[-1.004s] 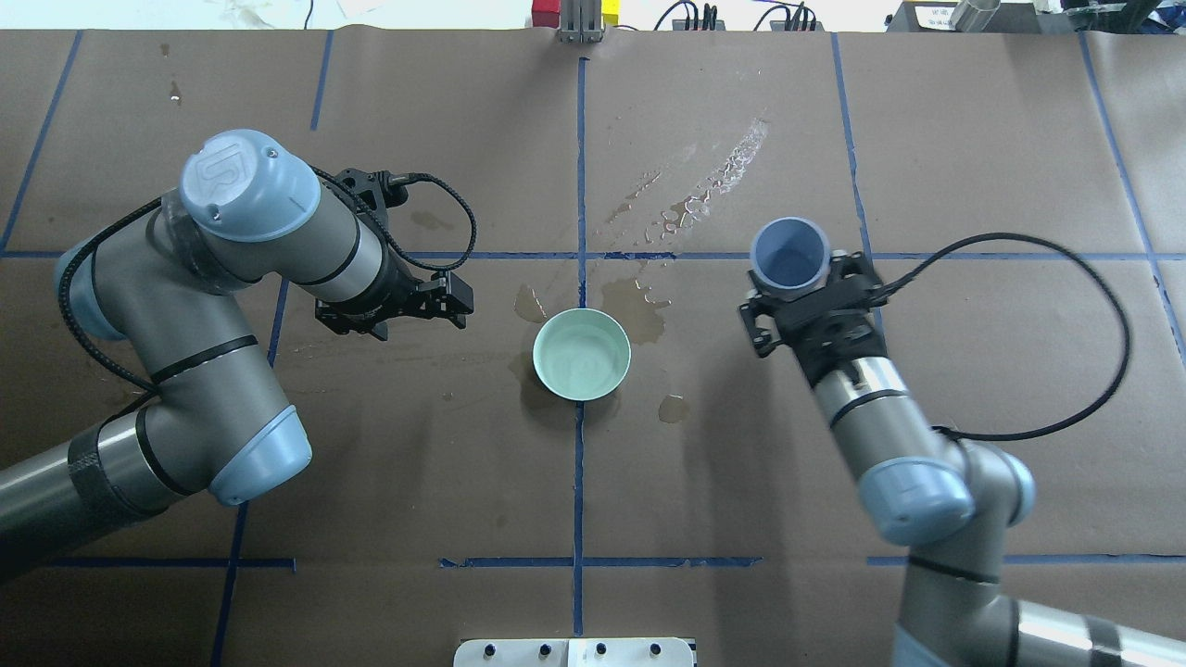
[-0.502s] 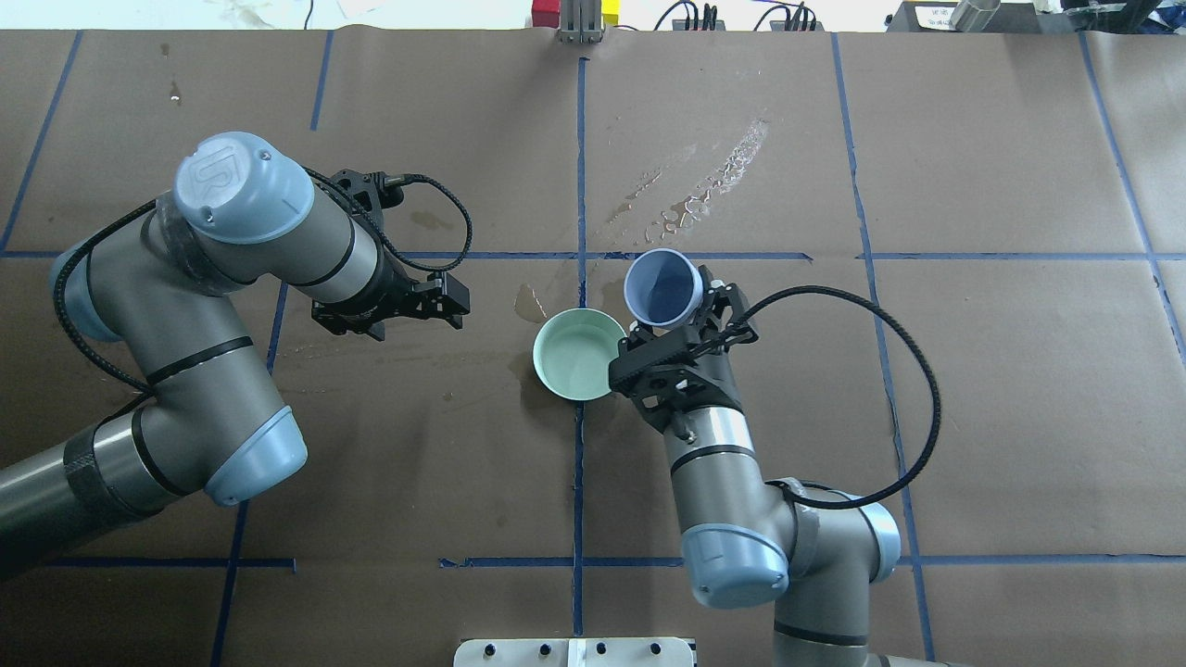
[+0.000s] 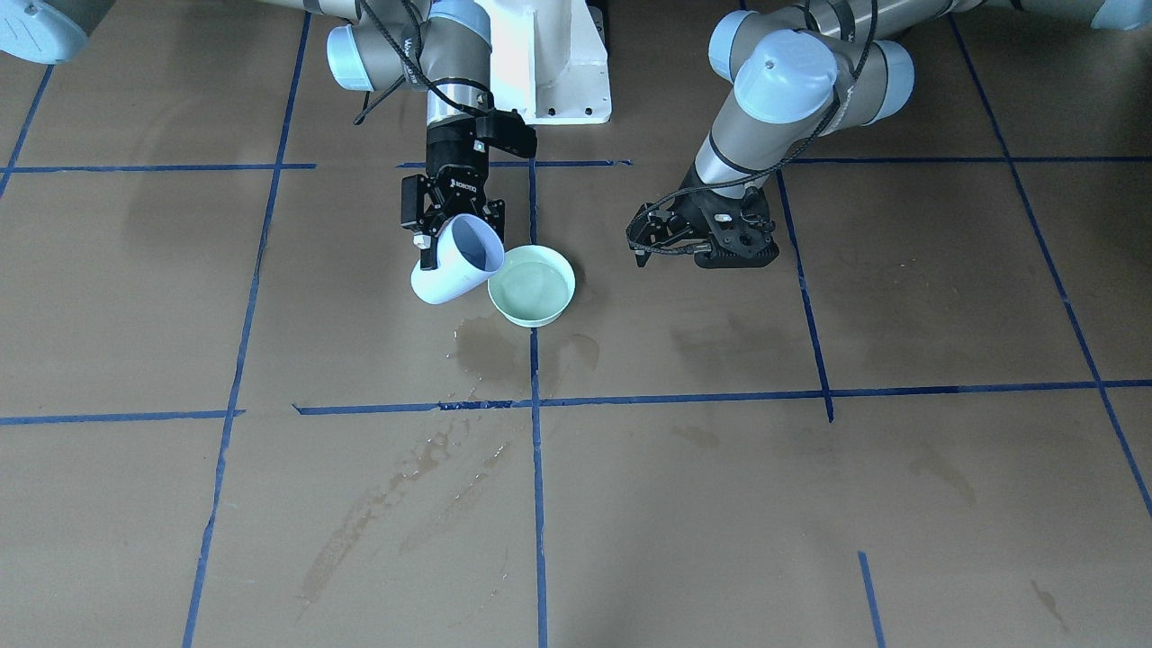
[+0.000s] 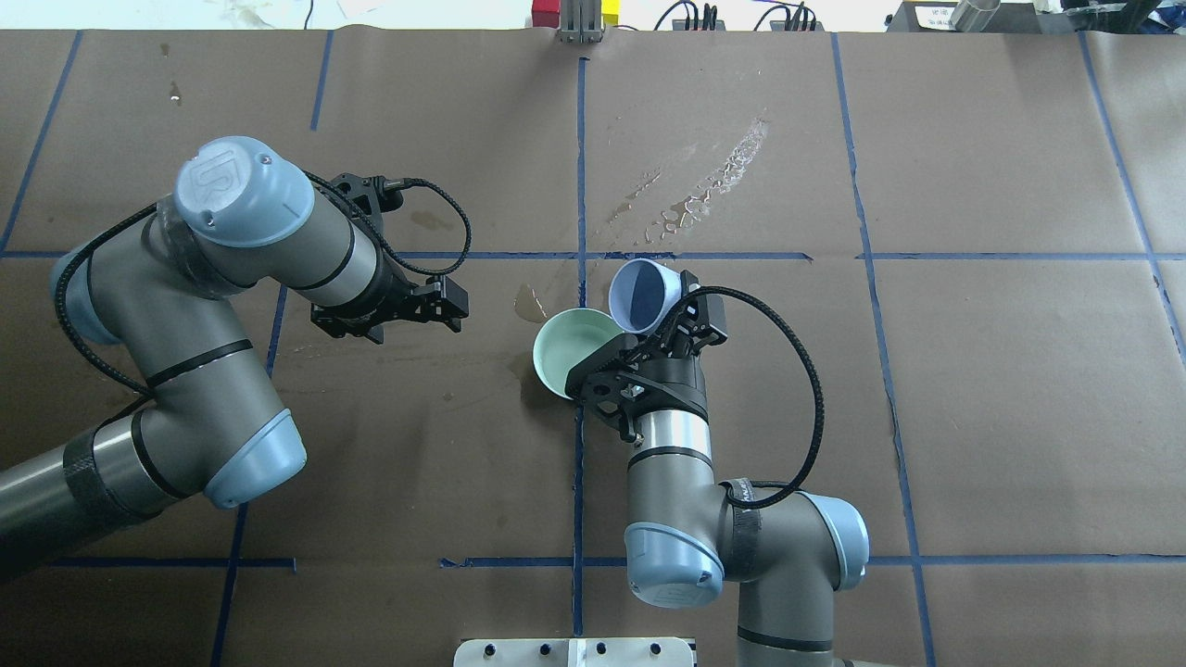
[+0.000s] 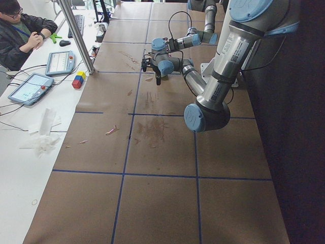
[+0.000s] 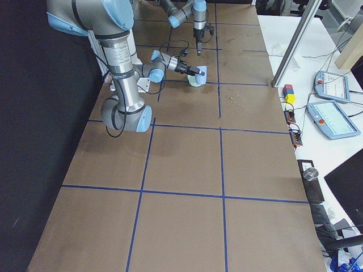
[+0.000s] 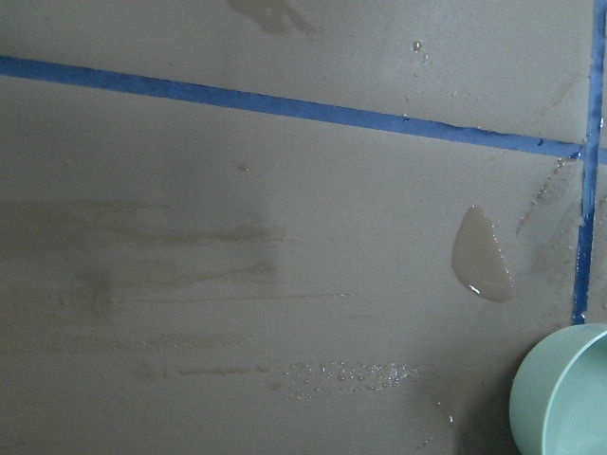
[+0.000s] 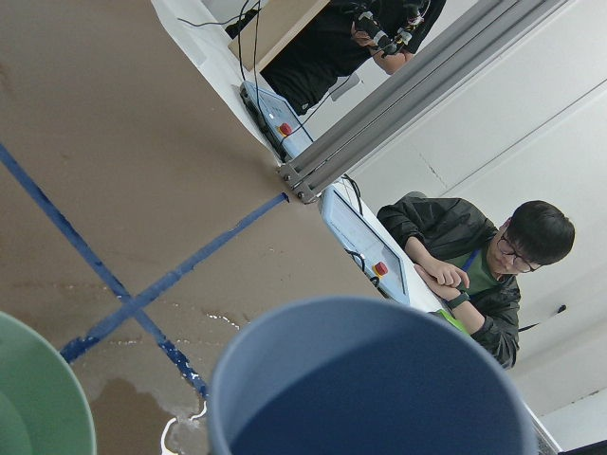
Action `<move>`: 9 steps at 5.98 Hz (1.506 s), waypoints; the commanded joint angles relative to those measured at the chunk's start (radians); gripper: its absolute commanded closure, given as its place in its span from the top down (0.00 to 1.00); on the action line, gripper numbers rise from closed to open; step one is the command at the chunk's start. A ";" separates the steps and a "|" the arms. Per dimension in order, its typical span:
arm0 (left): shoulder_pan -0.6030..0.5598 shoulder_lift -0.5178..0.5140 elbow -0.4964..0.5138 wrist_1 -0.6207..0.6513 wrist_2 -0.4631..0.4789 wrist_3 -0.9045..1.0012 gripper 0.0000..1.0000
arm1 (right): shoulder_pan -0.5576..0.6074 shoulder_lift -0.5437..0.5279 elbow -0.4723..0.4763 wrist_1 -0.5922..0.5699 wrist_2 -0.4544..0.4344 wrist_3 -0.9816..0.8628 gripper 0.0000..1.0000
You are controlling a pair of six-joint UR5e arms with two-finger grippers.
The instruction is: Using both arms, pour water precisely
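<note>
My right gripper (image 4: 669, 313) is shut on a pale blue cup (image 4: 642, 295), which it holds tilted with its mouth over the right rim of a mint-green bowl (image 4: 563, 347). From the front the cup (image 3: 454, 264) is in the air beside the bowl (image 3: 531, 286), with the right gripper (image 3: 453, 227) above it. No water can be seen in the bowl. The cup (image 8: 379, 379) looks dark inside, and I cannot tell whether it holds water. My left gripper (image 4: 456, 304) hovers open to the left of the bowl and holds nothing. Its wrist camera catches only the bowl's edge (image 7: 564, 393).
Dark wet stains (image 3: 486, 351) and a glossy smear (image 4: 704, 181) mark the brown paper around the bowl. The white pedestal (image 3: 549, 63) stands behind it. A seated person (image 5: 20, 30), tablets (image 5: 30, 86) and coloured blocks (image 5: 77, 80) are beyond the table's far edge.
The right arm swung left with the cup from well right of the bowl to its rim and tipped the cup toward it. The left arm barely shifted.
</note>
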 commanded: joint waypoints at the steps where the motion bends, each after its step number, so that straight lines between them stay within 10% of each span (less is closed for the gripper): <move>1: 0.000 0.000 -0.001 0.000 0.000 0.000 1.00 | -0.003 0.002 -0.003 -0.068 -0.029 -0.047 0.00; 9: 0.000 0.000 0.000 0.000 0.000 0.002 1.00 | -0.003 0.031 -0.021 -0.172 -0.121 -0.428 0.00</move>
